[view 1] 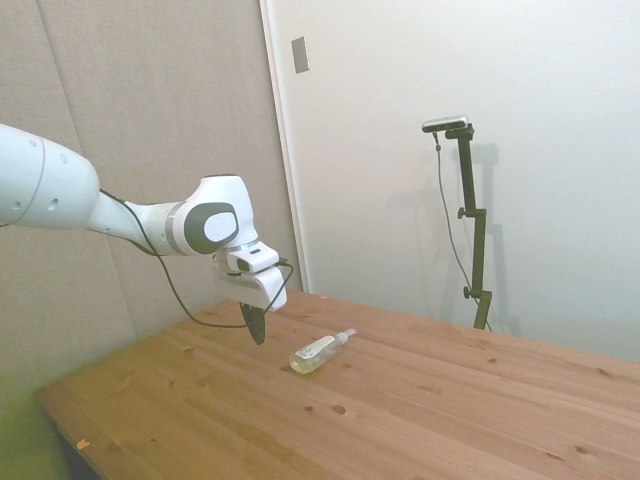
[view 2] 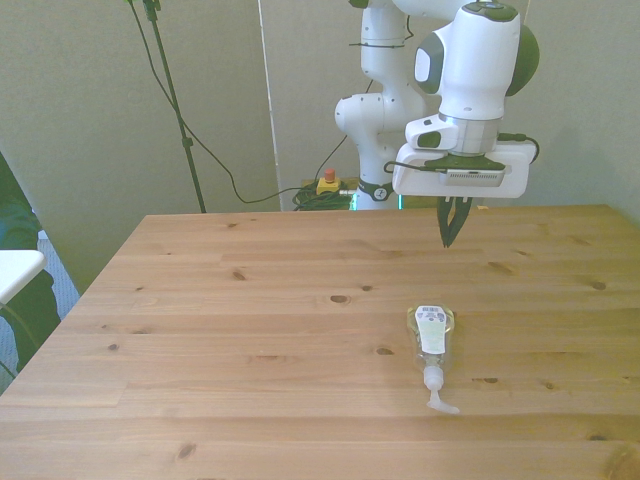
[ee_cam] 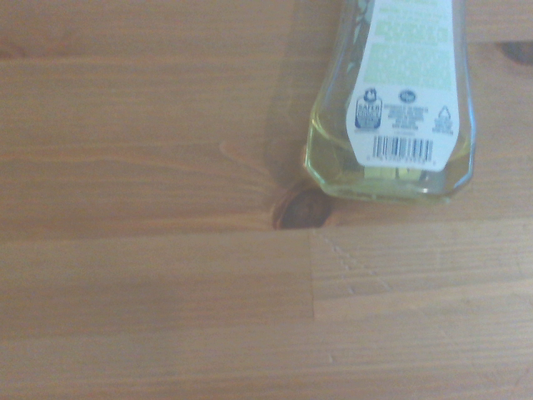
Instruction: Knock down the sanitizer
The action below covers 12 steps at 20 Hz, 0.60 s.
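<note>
Clear plastic, the sanitizer (view 2: 433, 337) lies flat on its side on the wooden table (view 2: 250, 330), toward the front view's right, its white pump top (view 2: 437, 391) pointing at the near edge and its base toward the robot. Yellowish liquid pools in the base, and the wrist view shows a white label (ee_cam: 405, 83) with a barcode facing up. Beyond the bottle's base, the gripper (view 2: 449, 238) hangs above the table, apart from the bottle, its 2 dark fingers pressed together at the tips and holding nothing.
</note>
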### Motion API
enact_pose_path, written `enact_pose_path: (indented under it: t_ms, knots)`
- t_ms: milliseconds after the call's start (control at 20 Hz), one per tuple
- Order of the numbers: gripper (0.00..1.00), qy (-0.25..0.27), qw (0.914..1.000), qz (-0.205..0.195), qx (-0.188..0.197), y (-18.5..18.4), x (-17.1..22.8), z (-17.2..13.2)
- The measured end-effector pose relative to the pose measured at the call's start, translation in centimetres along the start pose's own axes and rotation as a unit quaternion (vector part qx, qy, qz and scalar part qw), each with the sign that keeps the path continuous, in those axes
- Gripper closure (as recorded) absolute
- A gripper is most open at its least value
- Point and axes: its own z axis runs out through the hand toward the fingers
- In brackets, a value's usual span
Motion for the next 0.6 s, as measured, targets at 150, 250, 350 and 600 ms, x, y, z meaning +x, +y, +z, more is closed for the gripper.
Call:
enact_pose_path:
  t_ms: [150, 250, 350, 600]
  knots:
    - [0.0, -0.002, 0.9999, -0.013, -0.003, 1.2, -1.3, 0.0]
    - [0.0, -0.003, 0.9998, -0.019, -0.006, 2.0, -1.9, 0.1]
    - [0.0, -0.005, 0.9997, -0.023, -0.009, 2.6, -2.5, 0.3]
    - [0.0, -0.009, 0.9994, -0.032, -0.013, 3.4, -3.6, 0.8]
